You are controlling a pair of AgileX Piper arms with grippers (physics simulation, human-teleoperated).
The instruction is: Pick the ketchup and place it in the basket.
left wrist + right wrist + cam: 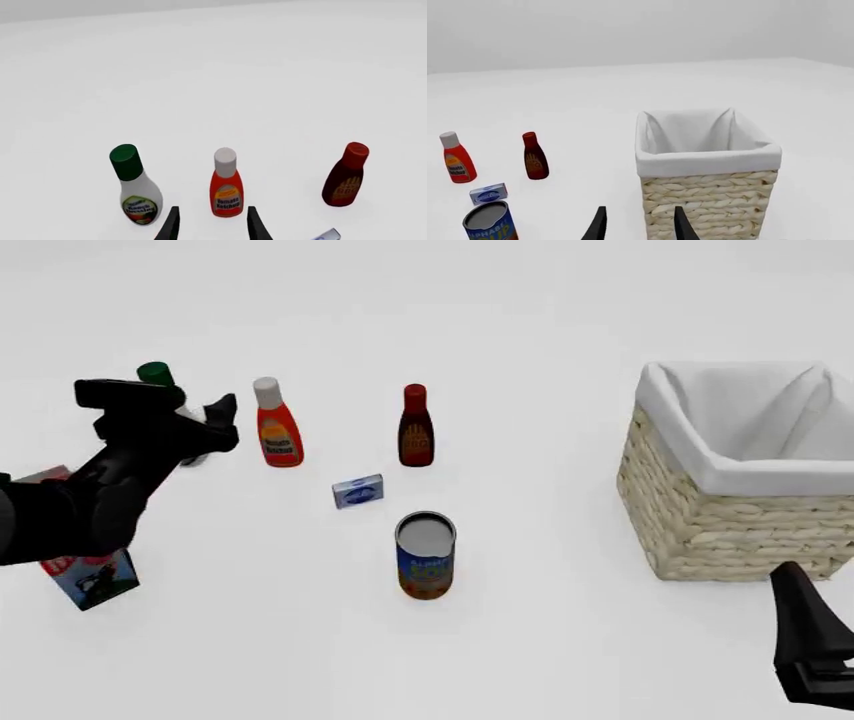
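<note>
Ketchup, a bright orange-red squeeze bottle (278,430) with a white cap and yellow label, stands upright on the white desk (534,340) between a white green-capped dressing bottle (137,187) and a dark red-brown sauce bottle (416,428). The left tool (212,225) hovers near it, fingers apart, touching nothing. The pale woven wicker basket (707,520) with white cloth lining sits well apart at right, the right tool (639,225) near it, fingers apart.

The ketchup (278,427), an orange-red squeeze bottle with a white cap and yellow label, is standing upright at the far left. The basket (707,525), pale wicker with white lining, is sitting well apart, far right.
</note>
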